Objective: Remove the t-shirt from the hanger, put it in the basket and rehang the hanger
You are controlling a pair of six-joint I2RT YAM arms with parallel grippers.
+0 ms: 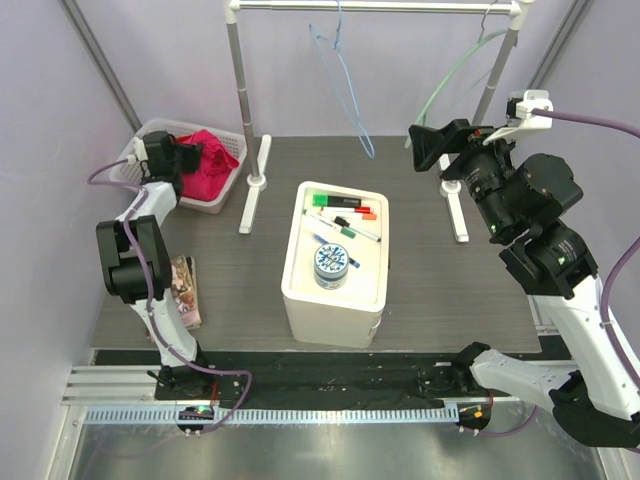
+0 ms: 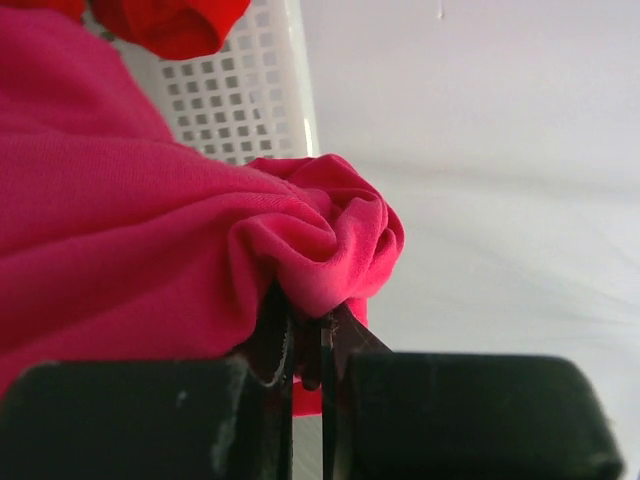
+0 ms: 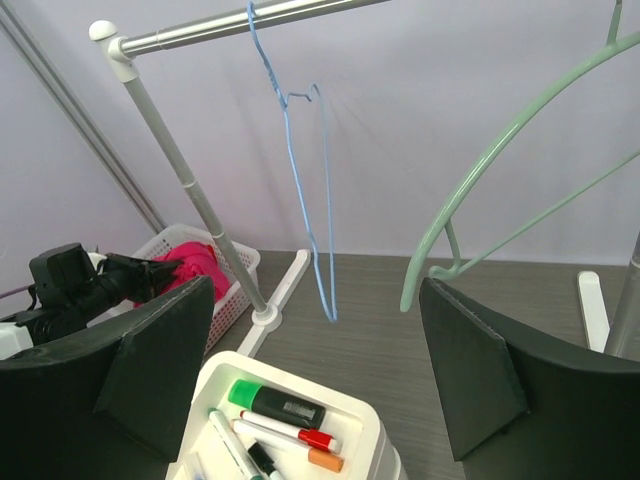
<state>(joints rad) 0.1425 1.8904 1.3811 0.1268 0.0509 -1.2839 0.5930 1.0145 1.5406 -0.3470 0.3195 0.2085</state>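
The pink t-shirt (image 1: 208,165) lies bunched in the white basket (image 1: 222,196) at the far left. My left gripper (image 1: 190,158) reaches into the basket, and the left wrist view shows it (image 2: 310,335) shut on a fold of the pink t-shirt (image 2: 150,230). A bare blue wire hanger (image 1: 345,85) and a bare green hanger (image 1: 455,75) hang from the rail (image 1: 380,6). My right gripper (image 1: 450,140) is open and empty, raised near the green hanger (image 3: 500,170), which passes above its right finger. The blue hanger (image 3: 300,190) also shows in the right wrist view.
A white box (image 1: 335,262) with markers and a round tin stands mid-table. The rack's posts and white feet (image 1: 257,180) stand at left and right (image 1: 457,215). A small packet (image 1: 185,290) lies near the left arm. Another red cloth (image 2: 170,20) lies in the basket.
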